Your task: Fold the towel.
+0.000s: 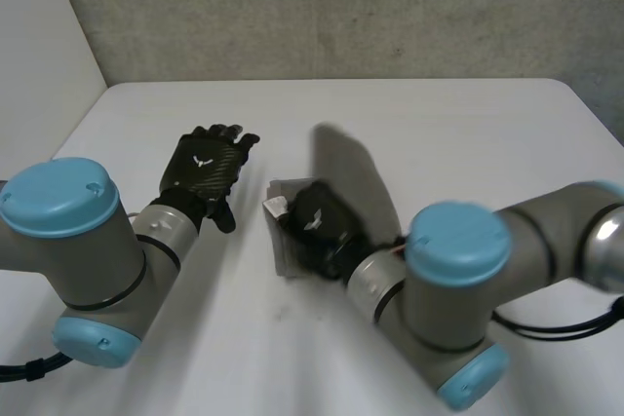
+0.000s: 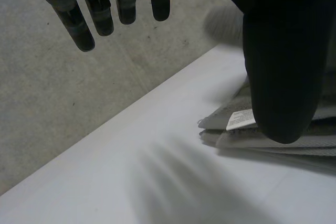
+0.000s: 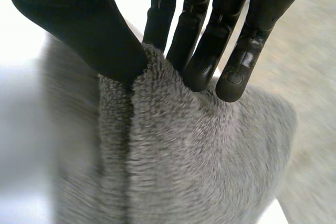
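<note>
A small grey towel (image 1: 278, 192) lies folded into a thick stack near the middle of the white table (image 1: 458, 133). My right hand (image 1: 317, 226) is pulling up part of it and hides most of it. In the right wrist view a ridge of the fluffy towel (image 3: 184, 156) is pinched between the thumb and fingers of the right hand (image 3: 210, 35). My left hand (image 1: 207, 168) hovers open to the left of the towel, apart from it. Its straight fingers (image 2: 105, 9) hold nothing. Beyond its thumb lie the towel's stacked layers (image 2: 273, 142) with a white label (image 2: 240, 119).
A grey wall (image 1: 341, 7) runs behind the table's far edge. Bare white tabletop lies around the towel on all sides. Both forearms reach in from the sides, the right one low over the table.
</note>
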You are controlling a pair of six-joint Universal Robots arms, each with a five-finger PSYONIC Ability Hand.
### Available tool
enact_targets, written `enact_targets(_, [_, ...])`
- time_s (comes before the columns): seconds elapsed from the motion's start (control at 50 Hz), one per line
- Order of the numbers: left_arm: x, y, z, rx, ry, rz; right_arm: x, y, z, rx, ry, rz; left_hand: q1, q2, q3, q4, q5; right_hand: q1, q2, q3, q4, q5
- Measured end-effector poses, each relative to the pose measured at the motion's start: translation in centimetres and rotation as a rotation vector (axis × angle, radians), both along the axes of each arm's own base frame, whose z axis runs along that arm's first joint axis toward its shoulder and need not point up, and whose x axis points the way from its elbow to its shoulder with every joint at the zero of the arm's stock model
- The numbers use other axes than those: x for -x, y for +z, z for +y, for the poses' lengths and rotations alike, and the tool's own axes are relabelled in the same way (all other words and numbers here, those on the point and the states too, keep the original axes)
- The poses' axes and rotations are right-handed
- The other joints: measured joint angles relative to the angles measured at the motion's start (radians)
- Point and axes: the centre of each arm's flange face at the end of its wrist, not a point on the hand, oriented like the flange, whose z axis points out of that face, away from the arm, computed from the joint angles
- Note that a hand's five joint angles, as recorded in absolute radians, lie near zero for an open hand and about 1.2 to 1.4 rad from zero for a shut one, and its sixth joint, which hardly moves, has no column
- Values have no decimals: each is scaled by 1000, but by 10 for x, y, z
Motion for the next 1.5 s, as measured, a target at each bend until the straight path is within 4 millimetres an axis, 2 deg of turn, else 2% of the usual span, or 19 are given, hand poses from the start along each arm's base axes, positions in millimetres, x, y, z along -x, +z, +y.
enact_targets(0.04, [0,0,0,0,1,0,-5,-9,9,11,43,30,0,0,0,0,0,-3,-42,-46,-46,-28])
enact_targets(0.06, [0,0,0,0,1,0,-7,-12,14,17,65,45,0,0,0,0,0,-86,-160,-146,-151,-120])
enact_targets(0.1, [0,0,0,0,1,0,-8,-12,15,21,71,46,0,0,0,0,0,-380,-518,-506,-513,-472])
enact_targets(0.18, [1,2,0,2,-1,5,-4,3,9,-7,35,-13,0,0,0,0,0,-540,-720,-718,-724,-692])
enact_targets(0.22, [1,5,0,6,-1,16,5,23,-4,-65,-30,-108,0,0,0,0,0,-706,-907,-927,-928,-892])
enact_targets(0.32, [5,18,-2,10,-5,93,34,59,-37,-231,-175,-327,0,0,0,0,0,-738,-954,-972,-956,-926])
enact_targets(0.42, [13,31,-2,5,-20,183,54,71,-55,-342,-253,-430,0,2,2,1,0,-738,-954,-972,-956,-928])
enact_targets(0.44, [21,40,-1,-3,-42,246,66,75,-67,-410,-297,-470,0,2,2,2,0,-738,-954,-972,-956,-929])
enact_targets(0.56, [49,50,3,-44,-119,370,85,70,-94,-522,-368,-499,3,9,6,4,0,-738,-954,-972,-956,-929])
enact_targets(0.62, [60,47,4,-66,-143,388,88,66,-103,-539,-385,-499,3,14,12,10,0,-738,-954,-972,-956,-929])
enact_targets(0.66, [74,37,4,-106,-168,393,90,59,-114,-558,-405,-498,3,15,14,10,0,-738,-954,-972,-956,-929])
enact_targets(0.72, [85,21,0,-160,-177,376,90,50,-123,-579,-419,-501,3,17,14,14,0,-738,-954,-972,-956,-929])
enact_targets(0.84, [92,-8,-6,-251,-159,334,86,35,-134,-622,-432,-504,3,17,16,14,0,-738,-954,-972,-956,-929])
enact_targets(0.86, [91,-19,-7,-291,-144,313,85,32,-135,-631,-433,-503,3,18,16,14,0,-738,-954,-972,-956,-930])
enact_targets(0.94, [85,-40,-8,-373,-99,266,78,20,-139,-668,-434,-486,3,18,16,14,0,-738,-954,-972,-956,-930])
enact_targets(1.08, [68,-54,-12,-415,-22,224,66,7,-135,-710,-418,-447,3,18,16,14,0,-738,-954,-972,-956,-930])
enact_targets(1.22, [52,-60,-11,-424,29,171,47,-8,-121,-764,-389,-384,3,17,15,14,0,-738,-954,-972,-956,-930])
enact_targets(1.34, [49,-58,-7,-403,18,113,44,-8,-120,-764,-384,-373,3,15,14,12,0,-738,-954,-972,-956,-930])
enact_targets(1.5, [48,-33,-4,-330,-8,89,44,27,-125,-676,-367,-417,0,12,10,10,0,-738,-954,-972,-956,-934])
